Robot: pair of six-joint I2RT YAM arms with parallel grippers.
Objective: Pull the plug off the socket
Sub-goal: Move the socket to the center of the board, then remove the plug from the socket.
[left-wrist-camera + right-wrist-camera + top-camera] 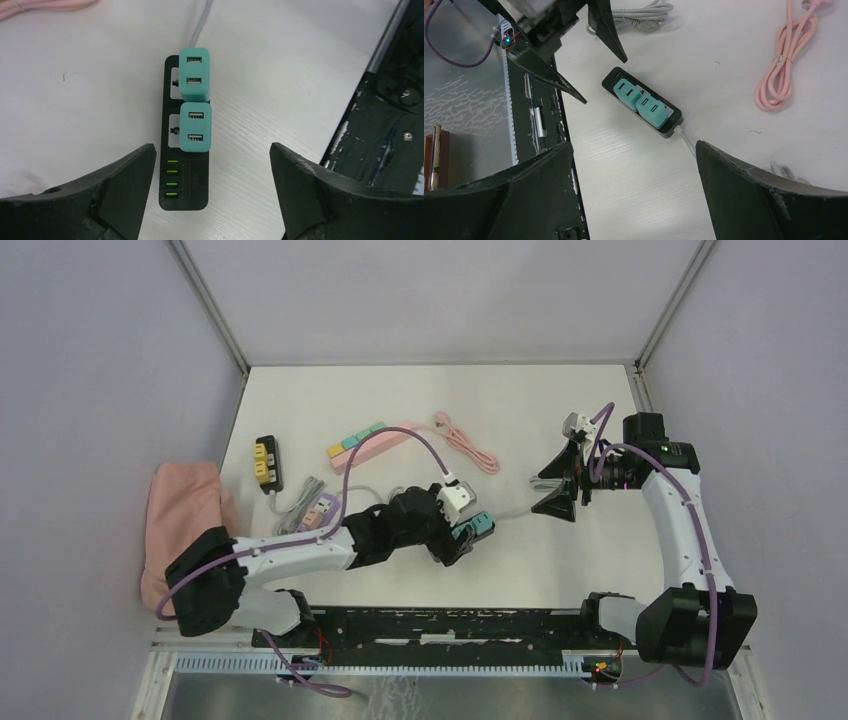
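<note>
Teal plugs (pixel 195 127), both seated in black socket strip (pixel 182 192), centre of frame on desk (pixel 75 100). Left hand (pixel 212 146) wide, empty, straddling strip; right hand (pixel 632 145) wide, well apart. Risk: unpinned strip lifting with plug.

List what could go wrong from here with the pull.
1. The two teal plugs sit nearly end to end on the strip. The open left pincer above them may catch both or clamp the wrong one.
2. Nothing holds the strip down. The right pincer is open and well apart from it, so the strip may lift with the plug instead of releasing it.
</note>
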